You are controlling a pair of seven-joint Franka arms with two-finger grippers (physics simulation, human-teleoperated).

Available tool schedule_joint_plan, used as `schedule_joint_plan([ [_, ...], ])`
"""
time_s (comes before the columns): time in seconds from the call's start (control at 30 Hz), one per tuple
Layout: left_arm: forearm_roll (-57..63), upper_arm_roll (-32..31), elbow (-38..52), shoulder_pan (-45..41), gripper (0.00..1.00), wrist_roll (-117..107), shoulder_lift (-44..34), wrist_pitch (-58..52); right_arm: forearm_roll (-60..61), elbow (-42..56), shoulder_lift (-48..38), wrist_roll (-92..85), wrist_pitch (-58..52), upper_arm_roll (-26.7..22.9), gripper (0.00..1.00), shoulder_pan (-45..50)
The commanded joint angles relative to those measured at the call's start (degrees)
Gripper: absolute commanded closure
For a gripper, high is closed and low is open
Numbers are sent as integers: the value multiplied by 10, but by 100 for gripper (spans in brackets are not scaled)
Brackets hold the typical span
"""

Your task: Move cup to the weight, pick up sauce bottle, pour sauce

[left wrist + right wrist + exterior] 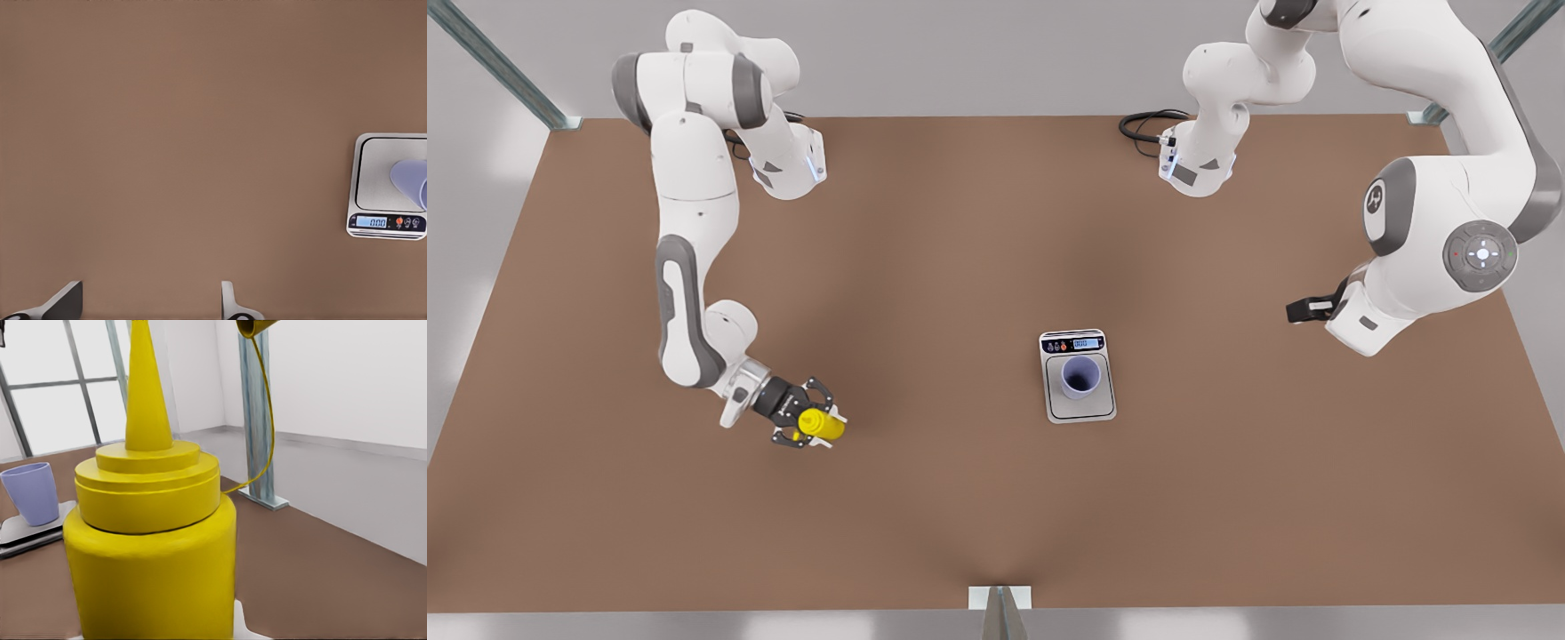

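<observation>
The brown table [960, 222] carries everything, with two Franka arms based along the far edge. The arm on the front view's left reaches down toward the near-left part of the table. This is the right arm, since its wrist camera looks straight at the bottle. The right gripper [811, 425] has its two fingers closed round the yellow sauce bottle [821, 424], which looks upright in the right wrist view, nozzle up; whether it is lifted off the table I cannot tell.

The left arm waits over the far-right side of the table, and the left gripper [150, 303] hangs with its fingers spread wide and nothing between them.

Near the table's middle lies the silver kitchen scale [1078, 376], display end toward the far edge, and the lavender cup [1080, 377] stands upright on its plate — so the first step looks done.

What matters next: the cup lies well apart from the held bottle, toward the front view's right — the bottle must travel that way, then tip nozzle-first over the cup's mouth.
</observation>
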Motion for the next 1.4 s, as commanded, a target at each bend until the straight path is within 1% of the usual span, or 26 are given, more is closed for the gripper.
schedule_joint_plan([
  [0.0, -1, 0, 0, 0, 0, 0, 0, -1, 0, 0, 1, 0, 1, 0, 41, 1],
  [0.23, 0, 1, -1, 0, 0, 0, 4, 4, -9, 1, -5, 17, 70, -1, 41, 19],
  [0.4, 0, 0, -1, 0, 0, 0, 4, 4, -5, 1, 1, -12, 56, 0, 41, 18],
  [0.53, 0, 1, -1, 0, 0, 0, 7, 5, 0, 3, 9, -24, 16, 1, 41, 7],
  [0.97, 0, 1, -1, 0, 0, 0, 8, 7, 12, 9, 35, -42, 9, 1, 41, 11],
  [1.0, 0, 1, -1, 0, 0, 0, 7, 7, 12, 10, 36, -42, 9, 1, 40, 11],
  [1.03, 0, 1, -1, 0, 0, 0, 8, 7, 12, 10, 37, -41, 8, 1, 36, 11],
  [1.1, 0, 1, -1, 0, 0, 0, 7, 7, 13, 11, 40, -41, 8, 1, 34, 11],
  [1.13, 0, 1, -1, 0, 0, 0, 7, 7, 13, 11, 40, -40, 8, 1, 26, 11],
  [1.17, 0, 1, -1, 0, 0, 0, 7, 7, 13, 11, 40, -38, 8, 1, 20, 11],
  [1.2, 0, 1, -1, 0, 0, 0, 7, 7, 14, 11, 40, -38, 8, 1, 17, 11],
  [1.27, 0, 1, -1, 0, 0, 0, 7, 7, 15, 11, 40, -38, 7, 1, 16, 11],
  [1.37, 0, 1, -1, 0, 0, 0, 7, 7, 15, 10, 40, -38, 7, 1, 16, 11],
])
